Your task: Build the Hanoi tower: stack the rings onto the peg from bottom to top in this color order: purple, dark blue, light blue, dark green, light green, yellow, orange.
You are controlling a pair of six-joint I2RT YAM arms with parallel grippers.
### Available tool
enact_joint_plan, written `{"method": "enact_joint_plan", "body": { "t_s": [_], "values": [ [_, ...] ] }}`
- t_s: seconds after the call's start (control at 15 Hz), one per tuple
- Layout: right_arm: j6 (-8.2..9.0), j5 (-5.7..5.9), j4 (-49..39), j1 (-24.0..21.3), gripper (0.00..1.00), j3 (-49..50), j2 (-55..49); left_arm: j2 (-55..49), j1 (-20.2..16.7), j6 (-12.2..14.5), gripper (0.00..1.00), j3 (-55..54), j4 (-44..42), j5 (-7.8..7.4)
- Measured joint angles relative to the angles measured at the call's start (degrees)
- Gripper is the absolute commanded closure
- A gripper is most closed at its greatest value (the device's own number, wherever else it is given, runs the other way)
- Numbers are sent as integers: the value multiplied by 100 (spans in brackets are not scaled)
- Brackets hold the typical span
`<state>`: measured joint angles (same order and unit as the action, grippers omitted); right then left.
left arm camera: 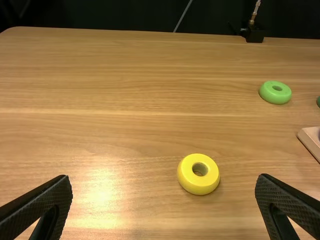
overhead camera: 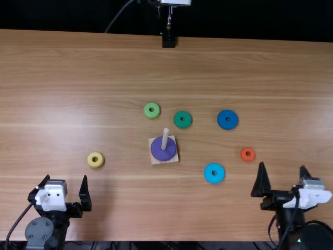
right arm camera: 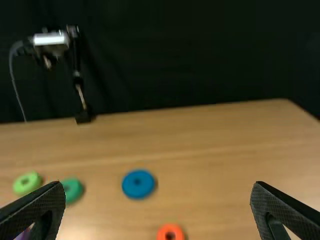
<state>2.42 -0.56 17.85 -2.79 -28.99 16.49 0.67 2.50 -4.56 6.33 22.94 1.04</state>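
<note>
In the top view my left gripper stands open at the near left, below the yellow ring. My right gripper, open too, is at the near right, below the orange ring. The purple ring lies around the peg on its square base. Loose on the table are the light green ring, dark green ring, dark blue ring and light blue ring. The left gripper and right gripper hold nothing in their wrist views.
A camera mount with a cable stands at the middle of the wooden table's far edge. Bare wood separates the loose rings from one another and from the peg's base.
</note>
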Motion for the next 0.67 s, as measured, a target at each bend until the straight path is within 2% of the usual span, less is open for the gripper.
{"method": "enact_joint_plan", "body": {
  "t_s": [0.2,0.47,0.67],
  "values": [
    [-9,9,278,166,0,-914,1010,0,2,-4,0,0,0,2],
    [-20,11,267,428,0,-2577,3392,0,2,-4,0,0,2,4],
    [-20,13,1174,671,0,-3187,4441,2,2,-4,0,0,0,2]
  ]
}}
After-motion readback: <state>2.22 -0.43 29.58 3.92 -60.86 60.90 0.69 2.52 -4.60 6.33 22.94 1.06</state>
